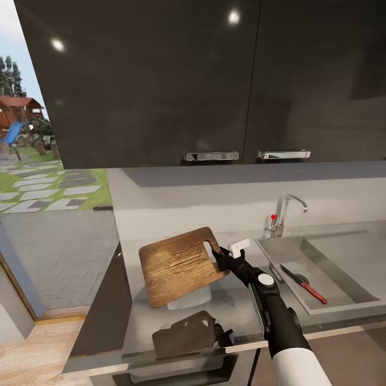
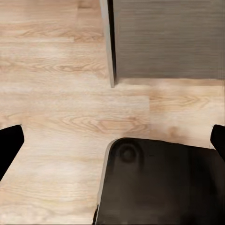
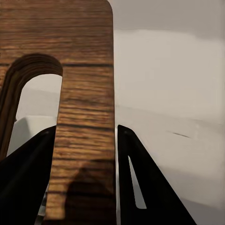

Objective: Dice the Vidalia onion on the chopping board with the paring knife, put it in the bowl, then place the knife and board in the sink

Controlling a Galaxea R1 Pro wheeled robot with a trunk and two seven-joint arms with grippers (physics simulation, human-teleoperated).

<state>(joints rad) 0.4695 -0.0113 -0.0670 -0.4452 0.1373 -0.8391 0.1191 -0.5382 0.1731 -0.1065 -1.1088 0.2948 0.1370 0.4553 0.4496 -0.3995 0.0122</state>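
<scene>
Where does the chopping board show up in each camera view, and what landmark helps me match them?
Head view: the chopping board is left of centre, lifted above the countertop, held at its handle-slot end by the right tool.
Left wrist view: wood floor and a dark cabinet there, not the board.
Right wrist view: the board runs up between the tool's fingers.
Shared landmark: the board's handle slot.

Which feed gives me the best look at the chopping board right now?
Head view: the whole chopping board shows, lifted above the countertop in the right end effector. The right wrist view gives just its handle-slot end.
</scene>
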